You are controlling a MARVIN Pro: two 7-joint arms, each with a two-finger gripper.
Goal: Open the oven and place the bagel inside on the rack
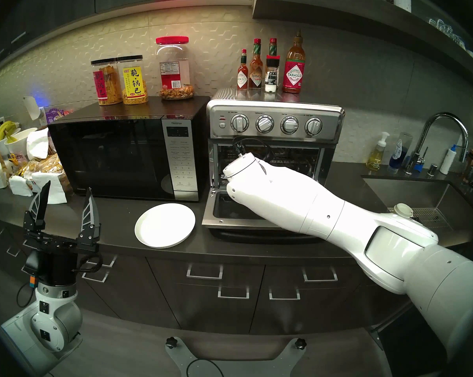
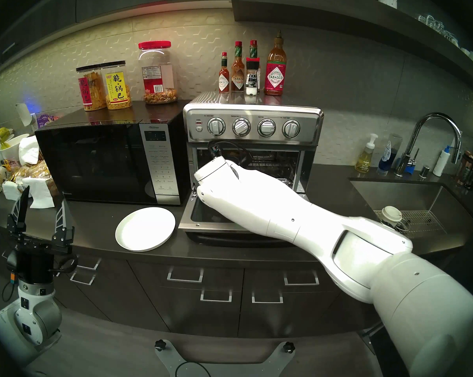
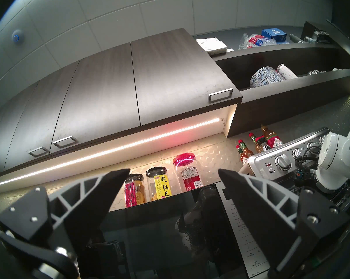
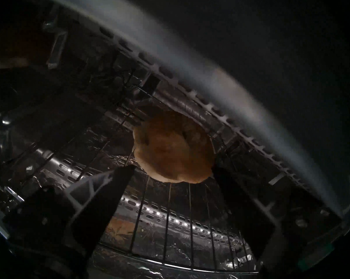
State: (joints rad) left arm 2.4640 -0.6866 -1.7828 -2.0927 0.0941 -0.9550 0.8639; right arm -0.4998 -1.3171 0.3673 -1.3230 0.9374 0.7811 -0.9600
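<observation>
My left gripper (image 1: 65, 194) stands idle over the counter's front left edge, fingers spread wide and holding nothing, in front of the black microwave (image 1: 115, 153). Right of it the white plate (image 1: 165, 224) lies bare near the front edge, just beside the dropped door (image 1: 216, 218) of the toaster oven (image 1: 274, 142).

My right arm reaches over that door and deep into the cavity. In the right wrist view my right gripper (image 4: 173, 169) is spread, its two black fingers (image 4: 117, 190) apart with the bagel (image 4: 173, 149) just beyond their tips, sitting on the wire rack (image 4: 180, 208) toward the back of the oven. The right-hand tip looks close to the crust, perhaps touching it (the dim, blurred view will not settle that); the left-hand tip stands clear.

What could go wrong, as I judge it:
- If a tip catches the crust as I pull out, it could drag the bagel forward or tip it between the bars.
- The cavity is tight, so my wrist or its looping cable could snag the rack or the upper frame and jolt the rack.
- My forearm hangs low over the open door; sinking while backing out could press on it.
</observation>
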